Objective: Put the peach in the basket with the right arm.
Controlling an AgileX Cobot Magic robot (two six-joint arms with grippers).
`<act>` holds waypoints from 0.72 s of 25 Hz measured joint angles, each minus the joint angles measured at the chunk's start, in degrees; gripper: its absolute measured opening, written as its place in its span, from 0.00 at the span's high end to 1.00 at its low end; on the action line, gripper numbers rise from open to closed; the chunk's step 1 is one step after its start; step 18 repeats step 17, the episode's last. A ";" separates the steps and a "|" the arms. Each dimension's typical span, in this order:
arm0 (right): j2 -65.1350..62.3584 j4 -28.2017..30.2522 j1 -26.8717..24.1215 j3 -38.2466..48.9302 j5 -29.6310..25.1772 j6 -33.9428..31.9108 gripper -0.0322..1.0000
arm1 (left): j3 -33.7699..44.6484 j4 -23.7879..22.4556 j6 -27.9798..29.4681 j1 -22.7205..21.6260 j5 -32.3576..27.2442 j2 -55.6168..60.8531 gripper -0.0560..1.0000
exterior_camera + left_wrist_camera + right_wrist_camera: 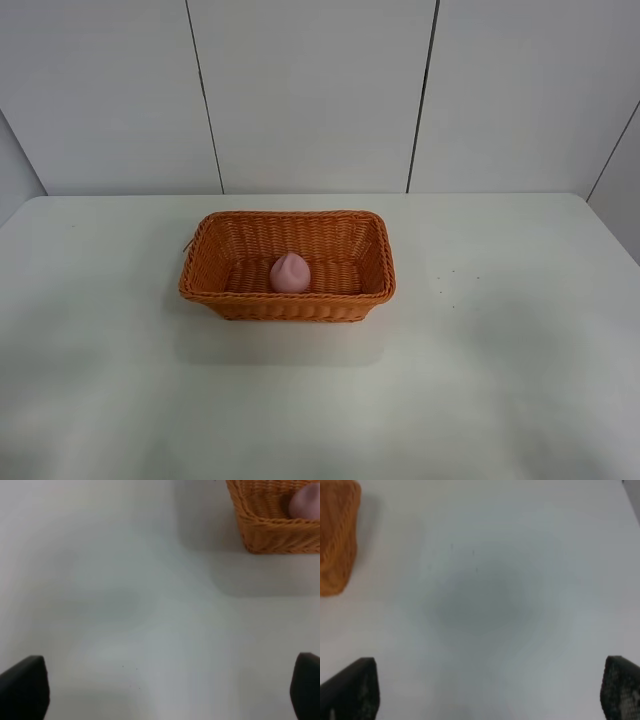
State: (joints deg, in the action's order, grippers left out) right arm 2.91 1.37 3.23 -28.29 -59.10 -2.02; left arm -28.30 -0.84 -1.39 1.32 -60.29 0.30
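The pale-pink peach (pixel 290 273) sits inside the orange-brown wicker basket (pixel 288 300), near its front wall. In the left wrist view a corner of the basket (pixel 270 530) shows with the peach (pixel 306 502) blurred inside. The right wrist view catches only one end of the basket (pixel 337 535). Neither arm appears in the exterior high view. My left gripper (pixel 160 690) is open over bare table, its fingertips (pixel 22 687) wide apart. My right gripper (pixel 485 692) is open too, fingertips (pixel 350 690) spread with nothing between them, well away from the basket.
The white table (pixel 500 380) runs to a panelled white wall (pixel 320 90) at the back. A few tiny dark specks (pixel 455 285) mark the tabletop to the right of the basket.
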 joint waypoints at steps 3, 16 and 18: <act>-2.96 0.00 0.00 0.00 0.02 0.00 0.31 | 0.00 0.00 0.00 0.00 0.00 0.00 0.01; -3.08 0.00 0.00 0.10 0.05 0.00 0.31 | 0.00 0.00 0.00 0.00 0.00 0.00 0.01; -3.08 0.00 0.00 0.10 0.05 0.00 0.31 | 0.00 0.00 0.00 0.00 0.00 0.00 0.01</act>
